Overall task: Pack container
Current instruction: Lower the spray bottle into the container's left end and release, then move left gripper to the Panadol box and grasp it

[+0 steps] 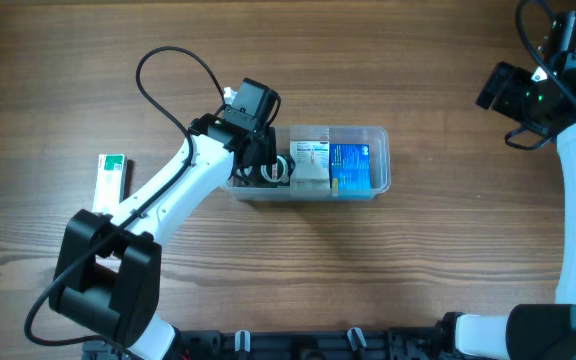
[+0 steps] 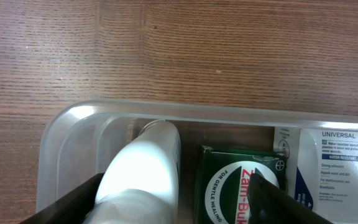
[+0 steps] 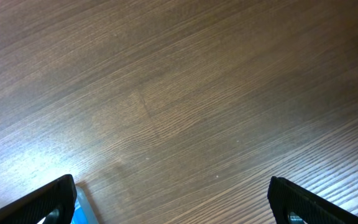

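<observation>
Closest to the left wrist camera, the left fingers (image 2: pixel 272 202) stand wide apart inside the left end of the container (image 2: pixel 166 111), clamped on nothing. Between them lie a white bottle (image 2: pixel 145 171), or something much like one since only its rounded top shows, and a green box (image 2: pixel 238 180) just beside it with a round white label. Next to the green box is a white printed pack (image 2: pixel 334 168) headed "UNIVERSAL". Beyond these runs the clear rounded wall of the container, and past it the wooden worktop (image 2: pixel 216 50). From overhead, the container (image 1: pixel 384 160) sits near the middle of the worktop (image 1: pixel 368 270), its long side running left to right. The left arm (image 1: pixel 183 180) reaches into its left end, with the white pack (image 1: pixel 311 160) at the middle and a blue box (image 1: pixel 351 166) toward the right end. A green-and-white box (image 1: pixel 113 173) lies on the wood well to the left, apart from the container. Farthest off, at the upper right, the right fingers (image 3: pixel 55 199) hang over bare wood, spread wide and holding nothing.
</observation>
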Controlling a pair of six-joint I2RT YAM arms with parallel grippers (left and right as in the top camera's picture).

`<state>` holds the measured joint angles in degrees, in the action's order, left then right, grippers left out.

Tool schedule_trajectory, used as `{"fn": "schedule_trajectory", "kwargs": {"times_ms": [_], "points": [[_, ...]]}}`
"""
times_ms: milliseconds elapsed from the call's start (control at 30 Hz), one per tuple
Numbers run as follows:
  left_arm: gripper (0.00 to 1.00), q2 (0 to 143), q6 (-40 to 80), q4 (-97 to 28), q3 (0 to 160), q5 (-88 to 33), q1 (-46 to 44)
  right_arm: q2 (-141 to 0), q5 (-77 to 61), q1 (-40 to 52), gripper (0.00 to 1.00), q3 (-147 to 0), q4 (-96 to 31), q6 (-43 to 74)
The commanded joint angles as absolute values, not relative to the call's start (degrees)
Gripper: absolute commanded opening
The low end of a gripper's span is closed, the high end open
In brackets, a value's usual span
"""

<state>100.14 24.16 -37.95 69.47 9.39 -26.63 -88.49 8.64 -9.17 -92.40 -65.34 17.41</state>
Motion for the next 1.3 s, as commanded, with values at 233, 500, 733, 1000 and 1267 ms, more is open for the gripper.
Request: {"fn": "schedule_trajectory", "kwargs": {"times_ms": [233, 500, 733, 1000, 1267], "points": [[0.64, 97.58, 23.29, -38.17, 69.45, 15.97, -26.63, -88.18, 8.99, -9.23, 1.0, -92.97, -65.19, 16.53], [0.62, 91.05, 20.62, -37.08, 69.45, 16.25, -26.63, -88.18, 8.99, -9.23, 1.0, -92.97, -65.19, 16.53], [0.77, 80.01, 19.7, -38.15, 69.67, 20.25, -23.57, -88.18, 8.99, -9.23, 1.0, -92.97, -65.19, 16.53], [1.0, 76.09, 19.77, -54.13, 69.54, 19.99, -3.81, -88.18, 8.99, -9.23, 1.0, -92.97, -65.19, 16.53], [1.0, 81.34, 10.48, -52.75, 65.95, 14.02, 9.34, -88.18, 8.99, -9.23, 1.0, -92.97, -65.19, 16.51]]}}
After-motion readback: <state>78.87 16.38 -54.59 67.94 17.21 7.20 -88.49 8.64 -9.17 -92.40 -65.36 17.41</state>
